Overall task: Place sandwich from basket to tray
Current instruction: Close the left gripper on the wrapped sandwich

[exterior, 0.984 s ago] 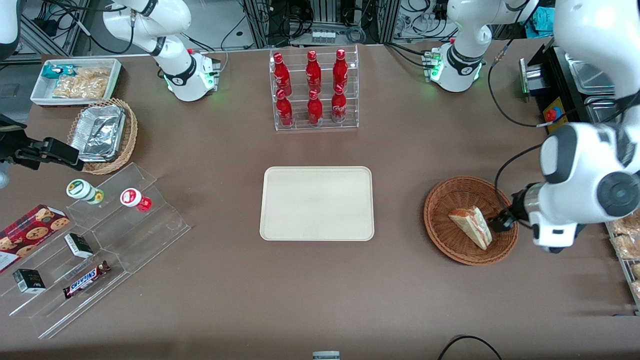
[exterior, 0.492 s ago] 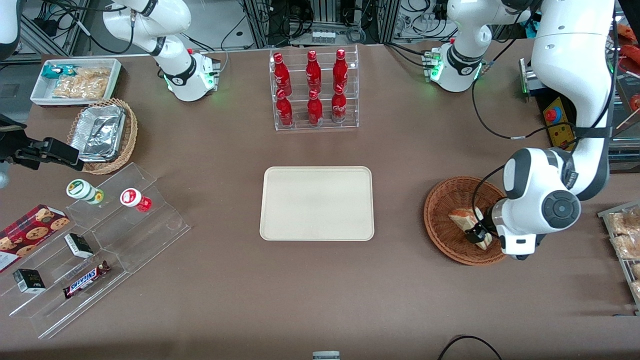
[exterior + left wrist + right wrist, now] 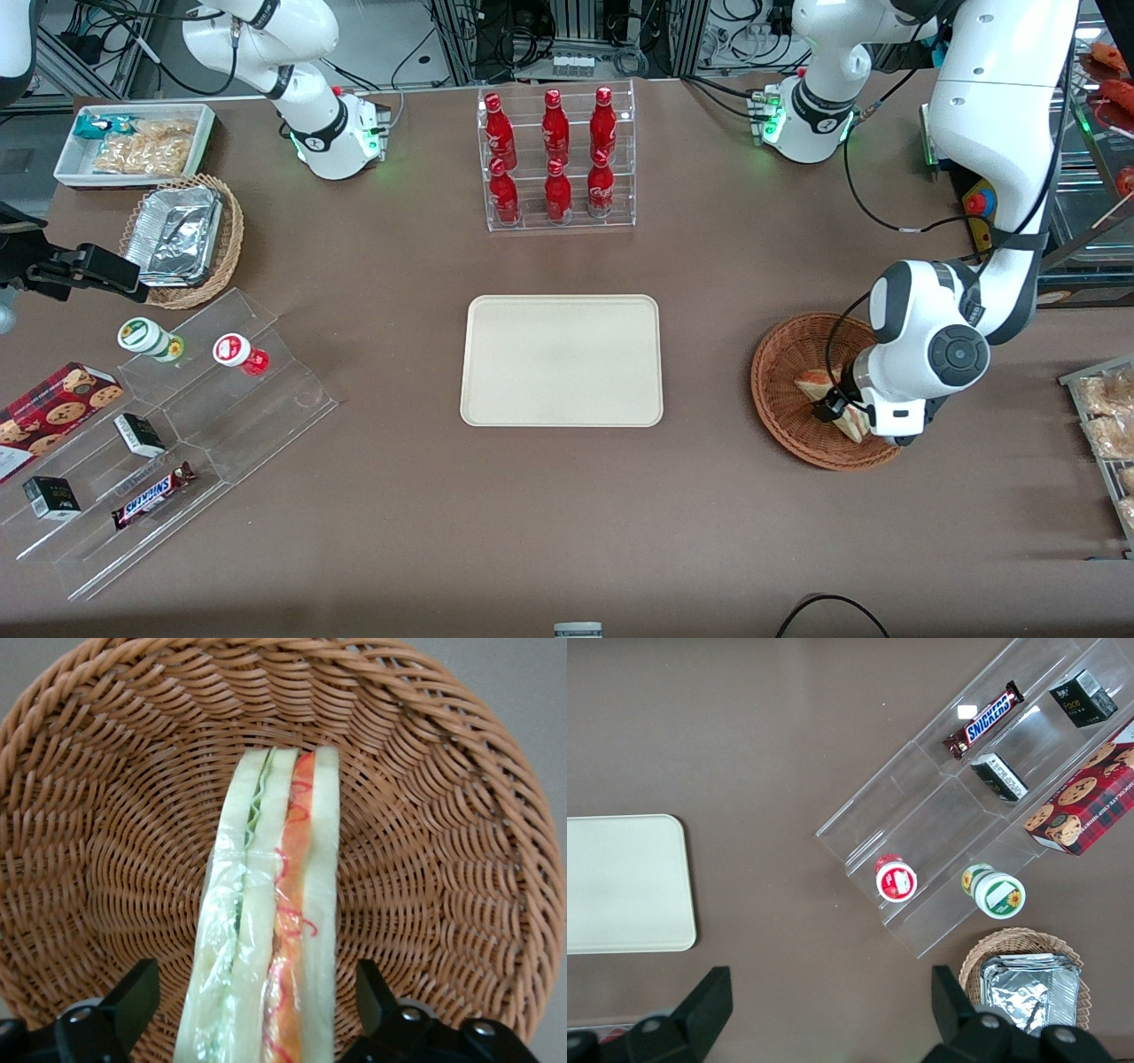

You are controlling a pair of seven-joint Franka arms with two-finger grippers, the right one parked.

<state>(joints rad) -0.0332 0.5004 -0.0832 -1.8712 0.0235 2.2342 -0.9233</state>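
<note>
End effector [image 3: 257, 1014] astride basket's [image 3: 106, 868] sandwich [image 3: 275, 921]

My left arm [image 3: 992, 133] is glossy white shell with dark grey bands at the joints and a round dark grey cap [image 3: 955, 354] on the wrist housing. A thin black cable [image 3: 849, 182] loops from its green-lit base [image 3: 802, 120] near the frame's upper edge. My gripper [image 3: 837, 409], low in the basket [image 3: 780, 381], has black fingers [image 3: 133, 992] spread wide, with screws in their mounts.
</note>
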